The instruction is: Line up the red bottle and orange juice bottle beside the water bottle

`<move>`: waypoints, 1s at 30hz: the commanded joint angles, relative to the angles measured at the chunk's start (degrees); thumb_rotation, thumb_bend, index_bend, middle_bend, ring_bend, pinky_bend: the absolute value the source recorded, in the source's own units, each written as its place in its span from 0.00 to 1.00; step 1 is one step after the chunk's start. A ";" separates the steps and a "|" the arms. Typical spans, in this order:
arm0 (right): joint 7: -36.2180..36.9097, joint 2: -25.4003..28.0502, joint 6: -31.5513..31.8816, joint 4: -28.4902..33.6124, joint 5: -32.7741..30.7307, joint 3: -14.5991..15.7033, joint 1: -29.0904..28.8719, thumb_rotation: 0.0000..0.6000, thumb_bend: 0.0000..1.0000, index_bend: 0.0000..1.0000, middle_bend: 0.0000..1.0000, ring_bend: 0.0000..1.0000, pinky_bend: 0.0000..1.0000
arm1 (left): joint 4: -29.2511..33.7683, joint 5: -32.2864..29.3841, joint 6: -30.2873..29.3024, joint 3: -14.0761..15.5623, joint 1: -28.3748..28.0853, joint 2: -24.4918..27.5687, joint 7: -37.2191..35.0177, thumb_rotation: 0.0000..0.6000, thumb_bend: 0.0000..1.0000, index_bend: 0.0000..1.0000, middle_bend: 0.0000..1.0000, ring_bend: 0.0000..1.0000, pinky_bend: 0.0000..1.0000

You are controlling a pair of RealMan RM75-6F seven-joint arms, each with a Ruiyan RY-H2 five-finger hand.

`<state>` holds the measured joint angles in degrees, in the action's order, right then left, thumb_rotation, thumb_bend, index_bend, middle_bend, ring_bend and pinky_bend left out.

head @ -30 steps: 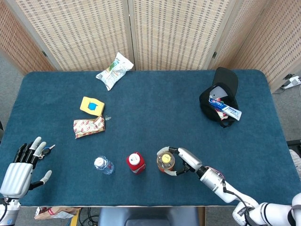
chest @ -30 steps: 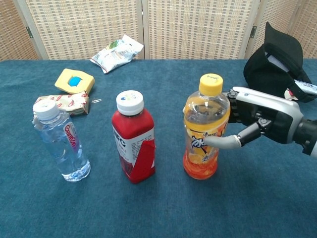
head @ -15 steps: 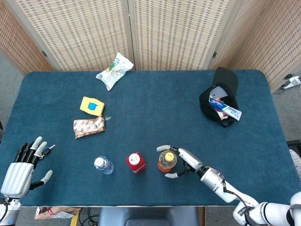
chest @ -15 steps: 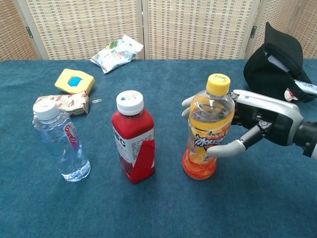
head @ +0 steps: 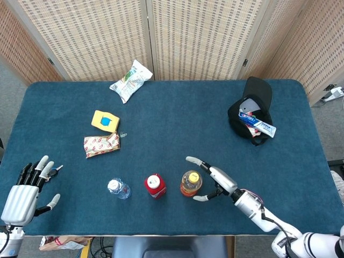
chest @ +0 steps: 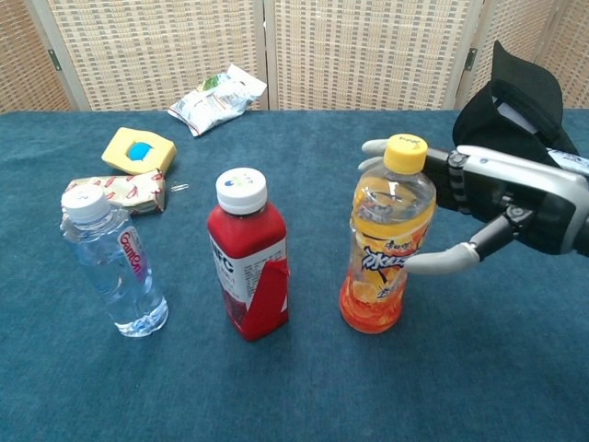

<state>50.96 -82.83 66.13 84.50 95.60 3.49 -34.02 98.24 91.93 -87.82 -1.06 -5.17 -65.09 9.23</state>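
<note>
Orange juice bottle with yellow cap (chest: 386,244) stands upright near the desk's front edge, right of the red bottle (chest: 248,256) and clear water bottle (chest: 110,262), so the row looks done; right hand (chest: 502,207) spread just beside it, left hand (head: 24,191) open, idle.

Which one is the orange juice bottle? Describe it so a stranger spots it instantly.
Look at the near edge of the blue table, where three bottles stand in a row. The orange juice bottle is the end one, next to the right hand. Only it has a yellow cap and orange liquid.
</note>
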 commanded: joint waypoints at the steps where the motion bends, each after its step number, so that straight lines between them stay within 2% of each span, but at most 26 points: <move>1: -4.15 3.52 2.73 3.51 -0.51 0.18 2.04 1.00 0.10 0.00 0.00 0.00 0.01 | -0.07 -0.08 -0.02 -0.04 0.00 0.06 -0.04 1.00 0.24 0.00 0.00 0.00 0.00; 4: -11.06 7.05 5.56 7.31 -2.06 0.13 4.72 1.00 0.13 0.00 0.00 0.00 0.01 | -0.37 -0.69 0.43 -0.04 -0.02 0.13 -0.10 1.00 0.24 0.00 0.00 0.00 0.00; 8: -21.25 10.95 9.85 11.76 -4.35 0.48 9.07 1.00 0.27 0.02 0.05 0.00 0.01 | -0.98 -1.06 0.78 -0.17 -0.21 -0.02 -0.96 1.00 0.24 0.00 0.00 0.00 0.00; 11: -28.43 13.58 12.05 13.35 -5.94 1.89 12.52 1.00 0.33 0.07 0.10 0.01 0.01 | -1.76 -1.15 0.76 -0.20 -0.22 -0.27 -1.99 1.00 0.24 0.00 0.00 0.00 0.00; 15: -39.15 16.34 15.04 13.72 -7.33 3.20 16.53 1.00 0.35 0.07 0.10 0.02 0.01 | -2.39 -1.31 0.91 0.03 -0.10 -0.36 -2.21 1.00 0.24 0.00 0.00 0.00 0.00; 19: -49.09 17.41 19.02 13.93 -8.16 3.20 20.27 1.00 0.35 0.08 0.10 0.02 0.01 | -2.38 -1.78 1.15 -0.04 -0.12 -0.64 -2.05 1.00 0.24 0.00 0.00 0.00 0.00; 23: -51.24 18.37 21.35 15.71 -8.99 3.35 23.29 1.00 0.35 0.08 0.10 0.02 0.01 | -2.17 -1.68 1.38 -0.02 -0.30 -0.84 -1.53 1.00 0.24 0.00 0.00 0.00 0.00; 30: -50.72 19.15 24.22 17.03 -8.78 2.77 26.88 1.00 0.35 0.08 0.11 0.02 0.01 | -2.06 -1.59 2.08 0.14 -0.69 -1.09 -1.45 1.00 0.24 0.00 0.00 0.00 0.00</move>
<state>0.03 -63.75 90.11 101.30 86.82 6.44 -7.43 96.17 90.31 -85.71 -0.92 -5.84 -66.14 7.77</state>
